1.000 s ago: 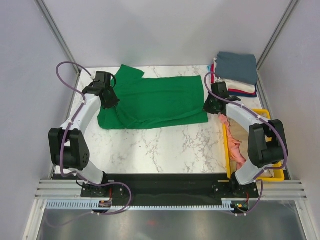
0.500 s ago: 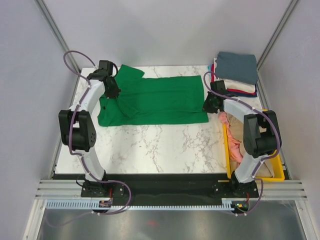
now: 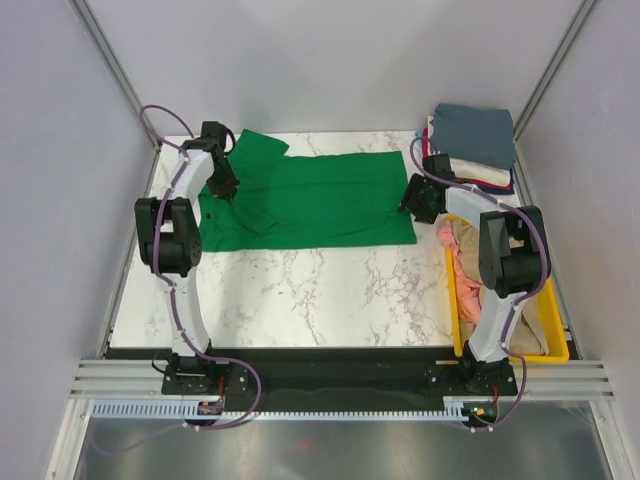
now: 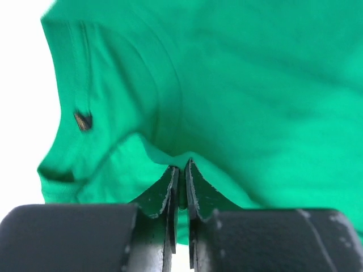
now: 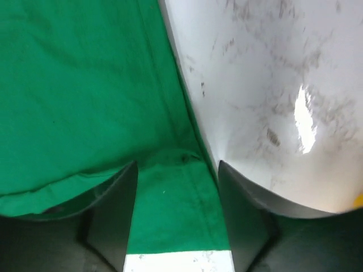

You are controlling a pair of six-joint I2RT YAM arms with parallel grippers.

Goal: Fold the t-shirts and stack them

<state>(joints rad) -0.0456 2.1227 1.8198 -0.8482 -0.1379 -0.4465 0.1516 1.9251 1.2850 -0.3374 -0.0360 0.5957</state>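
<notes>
A bright green t-shirt (image 3: 320, 200) lies spread across the back of the marble table (image 3: 300, 290), folded lengthwise. My left gripper (image 3: 228, 190) is at its left end near the sleeve. In the left wrist view its jaws (image 4: 182, 170) are almost together, with a ridge of the green t-shirt (image 4: 255, 85) pinched at the tips. My right gripper (image 3: 412, 205) is at the shirt's right edge. It stands open (image 5: 177, 170), its fingers on either side of the green hem (image 5: 170, 221) lying flat on the table. Folded t-shirts (image 3: 475, 145) are stacked at the back right, a slate blue one on top.
A yellow bin (image 3: 555, 330) stands along the table's right edge with a salmon pink tee (image 3: 468, 285) and a beige one (image 3: 482, 238) crumpled inside. The folded stack sits just behind the right gripper. Grey walls close in both sides.
Both arms have reached further back, their elbows swinging up. The right gripper has opened and let go of the green hem. The left jaws have eased slightly but still pinch the cloth.
</notes>
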